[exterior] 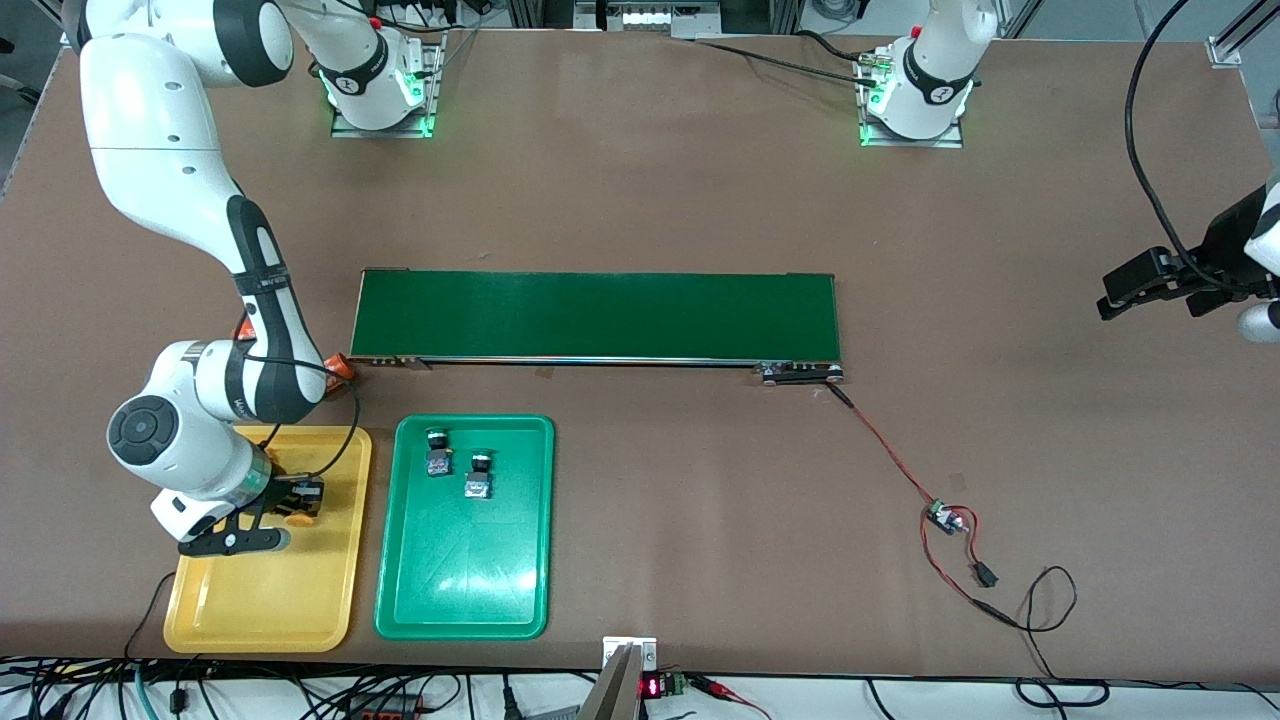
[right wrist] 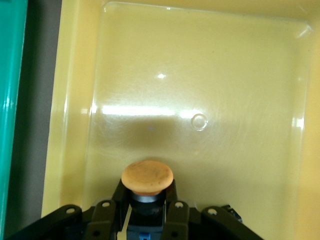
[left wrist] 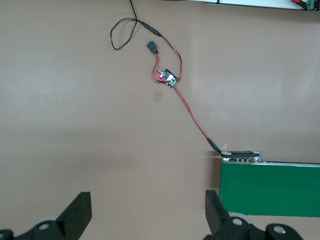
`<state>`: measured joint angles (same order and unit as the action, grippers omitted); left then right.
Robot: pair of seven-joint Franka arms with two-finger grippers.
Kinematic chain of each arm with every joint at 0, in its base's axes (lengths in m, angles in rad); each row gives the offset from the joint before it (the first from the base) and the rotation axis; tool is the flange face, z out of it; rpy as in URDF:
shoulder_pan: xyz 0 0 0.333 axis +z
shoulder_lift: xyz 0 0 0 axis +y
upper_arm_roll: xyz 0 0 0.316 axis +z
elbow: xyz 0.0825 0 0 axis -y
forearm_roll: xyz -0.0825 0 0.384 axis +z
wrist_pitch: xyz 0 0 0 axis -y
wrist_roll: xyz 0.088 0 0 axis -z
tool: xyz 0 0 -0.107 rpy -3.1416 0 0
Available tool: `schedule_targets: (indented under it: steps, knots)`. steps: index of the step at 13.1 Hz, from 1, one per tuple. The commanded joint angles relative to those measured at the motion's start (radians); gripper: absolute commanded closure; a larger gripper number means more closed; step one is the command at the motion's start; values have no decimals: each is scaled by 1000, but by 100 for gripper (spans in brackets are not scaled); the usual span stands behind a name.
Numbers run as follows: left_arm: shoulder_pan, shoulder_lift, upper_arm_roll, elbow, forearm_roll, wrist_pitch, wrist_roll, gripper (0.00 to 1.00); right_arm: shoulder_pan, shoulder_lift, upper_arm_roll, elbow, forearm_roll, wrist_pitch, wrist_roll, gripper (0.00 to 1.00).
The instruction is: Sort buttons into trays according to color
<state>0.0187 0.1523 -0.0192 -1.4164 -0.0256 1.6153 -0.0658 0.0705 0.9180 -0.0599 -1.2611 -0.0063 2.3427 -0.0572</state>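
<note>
My right gripper (exterior: 298, 503) is low over the yellow tray (exterior: 250, 610), at the end of it farther from the front camera. It is shut on a button (right wrist: 147, 177) with a yellow-orange cap and a dark body, its fingers (right wrist: 176, 210) on either side of the body. I cannot tell whether the button touches the tray floor (right wrist: 200, 75). Two green-capped buttons (exterior: 437, 452) (exterior: 479, 475) lie in the green tray (exterior: 465, 590) beside it. My left gripper (exterior: 1150, 285) waits open over bare table at the left arm's end, nothing between its fingers (left wrist: 80, 212).
The long dark-green conveyor belt (exterior: 595, 315) lies farther from the front camera than both trays. A red wire runs from its end to a small circuit board (exterior: 943, 517). An orange object (exterior: 341, 367) sits at the belt's corner near my right arm. Cables hang along the table's near edge.
</note>
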Motion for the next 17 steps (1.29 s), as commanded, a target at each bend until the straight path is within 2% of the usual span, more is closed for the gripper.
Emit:
schedule_targets:
  steps: [1,2,7,13,17]
  knots:
    - [3,-16,-1,-13,-10,-9,12,0,-3,16,-1,28,35,1,-26,45]
    - [3,-16,-1,-13,-10,-17,12,0,-2,21,-1,23,58,1,-26,0]
    - [10,-14,1,-15,-10,-22,12,0,14,-17,-1,-3,71,-25,-23,0]
    - [12,-17,1,-16,-11,-23,11,0,18,-146,0,-17,66,-310,-18,0]
    - [10,-17,-1,-15,-11,-18,12,0,20,-266,3,-14,60,-555,8,0]
